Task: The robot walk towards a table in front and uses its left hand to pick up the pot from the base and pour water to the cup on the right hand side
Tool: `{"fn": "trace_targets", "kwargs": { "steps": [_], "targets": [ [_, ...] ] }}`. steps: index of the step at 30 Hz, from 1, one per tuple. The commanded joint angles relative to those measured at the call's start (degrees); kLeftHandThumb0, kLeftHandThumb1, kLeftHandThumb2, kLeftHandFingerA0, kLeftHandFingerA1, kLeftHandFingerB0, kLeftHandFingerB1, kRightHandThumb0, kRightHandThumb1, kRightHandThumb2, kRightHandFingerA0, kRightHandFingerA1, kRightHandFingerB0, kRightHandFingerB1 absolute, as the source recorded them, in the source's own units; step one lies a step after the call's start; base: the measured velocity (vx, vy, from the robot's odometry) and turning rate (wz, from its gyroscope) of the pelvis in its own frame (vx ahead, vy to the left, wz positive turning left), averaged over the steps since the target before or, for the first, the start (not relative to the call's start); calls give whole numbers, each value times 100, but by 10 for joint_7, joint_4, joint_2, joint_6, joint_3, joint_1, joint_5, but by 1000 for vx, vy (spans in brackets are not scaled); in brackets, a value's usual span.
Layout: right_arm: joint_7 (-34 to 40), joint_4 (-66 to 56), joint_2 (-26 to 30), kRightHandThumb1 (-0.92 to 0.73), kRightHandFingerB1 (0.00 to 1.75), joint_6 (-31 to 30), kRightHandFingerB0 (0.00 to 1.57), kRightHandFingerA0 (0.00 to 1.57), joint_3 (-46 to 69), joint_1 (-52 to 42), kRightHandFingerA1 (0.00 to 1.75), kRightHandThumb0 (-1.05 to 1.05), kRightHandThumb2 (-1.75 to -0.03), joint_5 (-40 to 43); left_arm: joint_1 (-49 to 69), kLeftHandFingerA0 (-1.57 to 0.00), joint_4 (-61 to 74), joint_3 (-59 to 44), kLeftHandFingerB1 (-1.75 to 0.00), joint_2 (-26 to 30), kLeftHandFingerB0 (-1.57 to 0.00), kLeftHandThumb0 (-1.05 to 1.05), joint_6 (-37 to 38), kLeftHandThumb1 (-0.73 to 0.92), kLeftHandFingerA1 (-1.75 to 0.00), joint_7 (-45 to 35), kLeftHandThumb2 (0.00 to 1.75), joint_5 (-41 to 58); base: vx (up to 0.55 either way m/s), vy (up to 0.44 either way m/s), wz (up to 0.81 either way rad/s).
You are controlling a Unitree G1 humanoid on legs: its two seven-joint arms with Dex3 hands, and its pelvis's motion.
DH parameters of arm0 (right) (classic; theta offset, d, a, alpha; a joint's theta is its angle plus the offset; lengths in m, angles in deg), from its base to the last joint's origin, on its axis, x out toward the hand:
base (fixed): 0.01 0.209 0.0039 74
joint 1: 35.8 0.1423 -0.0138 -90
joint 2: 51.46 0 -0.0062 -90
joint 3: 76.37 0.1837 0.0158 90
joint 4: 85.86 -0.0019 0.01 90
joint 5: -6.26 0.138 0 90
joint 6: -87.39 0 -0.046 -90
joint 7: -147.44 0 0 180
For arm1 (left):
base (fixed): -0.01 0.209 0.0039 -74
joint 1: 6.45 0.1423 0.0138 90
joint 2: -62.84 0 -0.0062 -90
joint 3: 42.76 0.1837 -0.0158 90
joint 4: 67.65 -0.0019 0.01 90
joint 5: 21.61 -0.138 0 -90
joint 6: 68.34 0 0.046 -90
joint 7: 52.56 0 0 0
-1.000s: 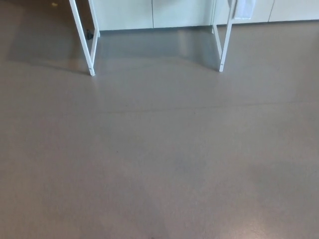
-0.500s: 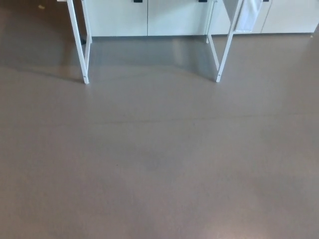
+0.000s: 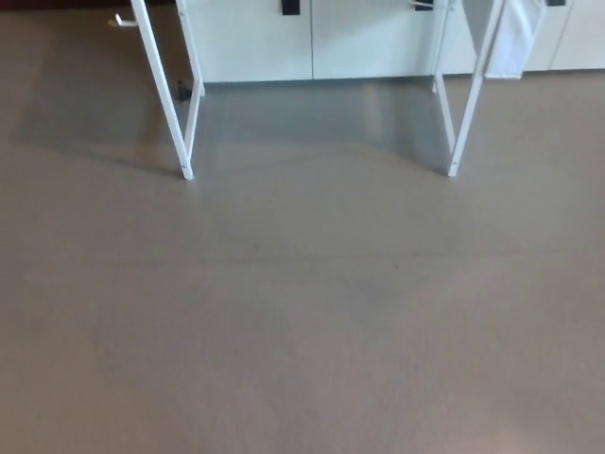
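Only the lower part of the table shows in the head view: a white left leg frame [image 3: 170,95] and a white right leg frame [image 3: 468,99] stand on the grey-brown floor at the top of the picture. The tabletop, the pot, its base and the cup are out of frame. Neither of my hands nor any part of my arms is visible.
White cabinet fronts [image 3: 312,38] with dark handles run along the wall behind the table. A white cloth [image 3: 515,38] hangs by the right leg frame. Grey-brown floor [image 3: 302,322] stretches from me to the table legs.
The whole picture has shifted: the table legs now sit lower and further right in frame and look slightly larger, so the camera has moved closer and tilted.
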Motion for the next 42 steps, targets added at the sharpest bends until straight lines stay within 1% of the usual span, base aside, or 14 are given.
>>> {"fn": "trace_targets", "kwargs": {
  "steps": [1, 10, 12, 14, 17, 22, 23, 26, 27, 29, 30, 34, 35, 42],
  "targets": [
    [-1, 32, 16, -40, 52, 41, 24, 43, -14, 7, 62, -7, -86, -16, 5, -56, 25, 21, -38, 4, -44, -7, 40, 52, -39, 38, 56, -28, 226, -2, -6],
    [-3, 13, 13, -42, 52, 43, 23, 46, -29, -8, 64, -6, -87, -16, 10, -51, 12, 30, -36, 13, -40, -12, 52, 54, -38, 35, 57, -30, 315, 123, -20],
    [-2, 25, 17, -57, 39, 55, 35, 54, -36, -13, 51, -11, -57, -25, 13, -55, 13, 34, -37, 14, -42, -11, 50, 51, -39, 40, 56, -33, 339, 135, 9],
    [1, 19, 13, -40, 52, 57, 23, 48, -40, -24, 64, -8, -86, -25, 16, -59, 5, 38, -36, 20, -43, -11, 57, 55, -39, 39, 56, -38, 275, 108, 5],
    [-2, 21, 12, -41, 52, 69, 22, 45, -48, -34, 63, -8, -86, -29, 18, -56, -6, 38, -38, 21, -43, -15, 61, 51, -40, 40, 58, -36, 246, 34, 10],
    [-10, 22, 15, -39, 52, 75, 23, 44, -52, -37, 63, -9, -85, -28, 15, -54, -10, 47, -37, 21, -44, -13, 61, 52, -39, 52, 57, -43, 324, -78, 15],
    [-11, 30, 17, -53, 39, 70, 35, 50, -49, -33, 49, -15, -58, -24, 19, -56, -2, 49, -37, 20, -44, -14, 60, 51, -39, 53, 57, -43, 417, -297, -44],
    [-4, 21, 15, -54, 39, 68, 36, 51, -52, -39, 48, -14, -57, -27, 26, -57, 7, 51, -37, 18, -44, -14, 62, 51, -40, 54, 57, -43, 290, -185, 36],
    [-14, 34, 18, -39, 52, 76, 24, 45, -51, -36, 63, -8, -85, -26, 28, -56, 10, 52, -37, 19, -43, -15, 61, 51, -40, 52, 57, -43, 222, -42, 1],
    [-12, 38, 18, -54, 39, 78, 36, 52, -53, -35, 50, -14, -57, -27, 28, -56, 8, 54, -38, 20, -43, -17, 61, 51, -41, 54, 59, -46, 273, -15, 0],
    [-17, 40, 20, -39, 52, 84, 23, 46, -58, -35, 63, -10, -85, -32, 28, -55, 5, 53, -38, 21, -42, -18, 66, 51, -41, 50, 59, -46, 298, 41, -9],
    [-17, 37, 17, -38, 53, 79, 25, 45, -53, -34, 63, -10, -85, -25, 22, -55, 5, 45, -37, 18, -42, -12, 49, 53, -40, 49, 57, -35, 281, 111, -17],
    [-14, 23, 14, -55, 40, 73, 36, 51, -53, -39, 51, -15, -59, -23, 22, -52, 3, 46, -36, 19, -42, -13, 52, 54, -39, 48, 58, -38, 343, 185, -25],
    [-20, 28, 16, -40, 52, 81, 22, 41, -58, -42, 61, -11, -86, -29, 22, -53, -10, 43, -37, 23, -41, -15, 63, 54, -39, 35, 59, -39, 446, 239, -20]
  ]
}}
